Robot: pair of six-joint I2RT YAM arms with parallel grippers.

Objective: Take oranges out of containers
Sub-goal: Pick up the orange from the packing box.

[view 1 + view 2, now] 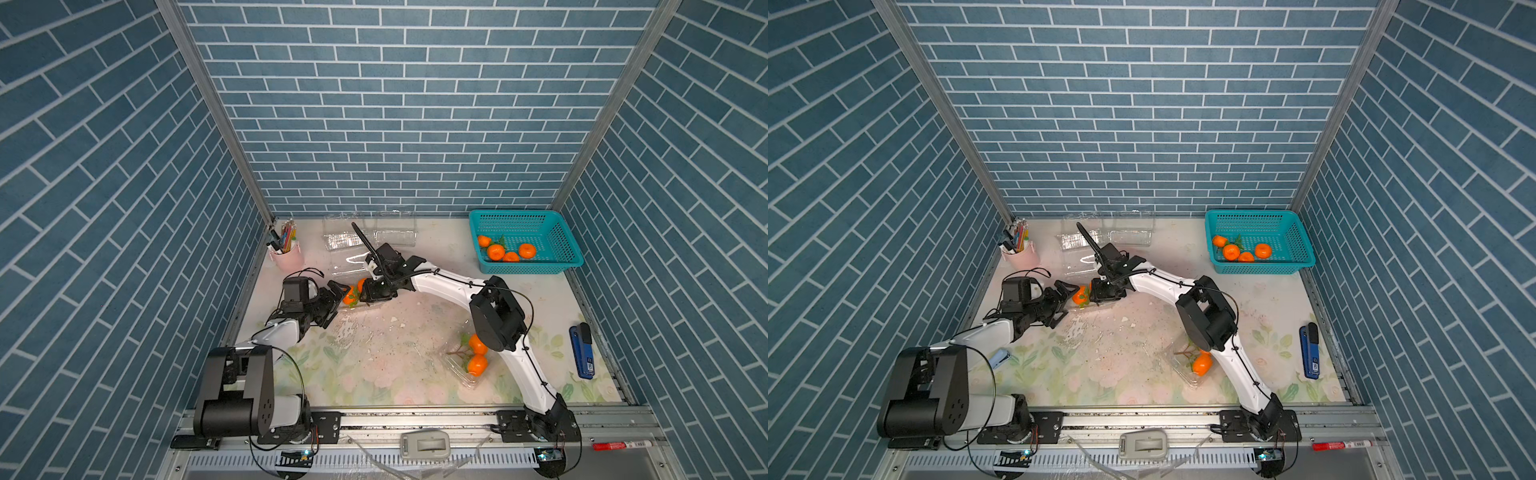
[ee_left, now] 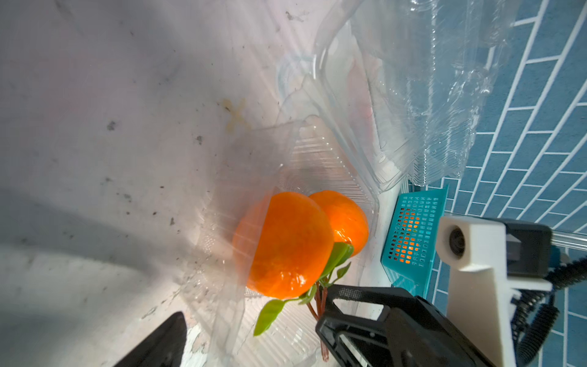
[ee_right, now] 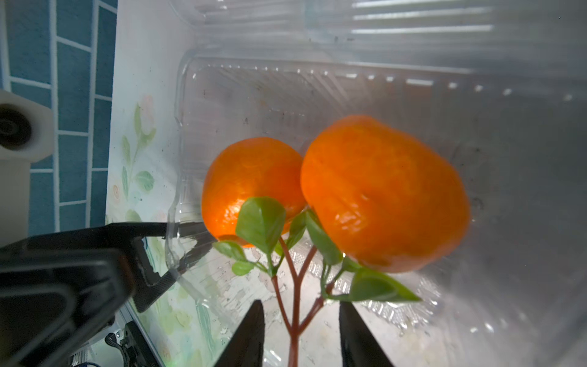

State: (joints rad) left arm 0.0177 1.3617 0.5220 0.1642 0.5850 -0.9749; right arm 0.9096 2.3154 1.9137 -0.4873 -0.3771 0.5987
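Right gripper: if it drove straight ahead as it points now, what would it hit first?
Most likely the forked twig between the right gripper's open jaws, then the paired oranges it joins, inside the clear container. Depth is uncertain.

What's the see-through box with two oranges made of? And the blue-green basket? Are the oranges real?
The box looks like thin clear plastic: ribbed, with shiny glints. The basket looks like stiff teal plastic, moulded with rows of holes. The oranges have glossy peel; their smooth reddish twig and shiny leaves look plastic, so maybe pretend, but I can't be sure.
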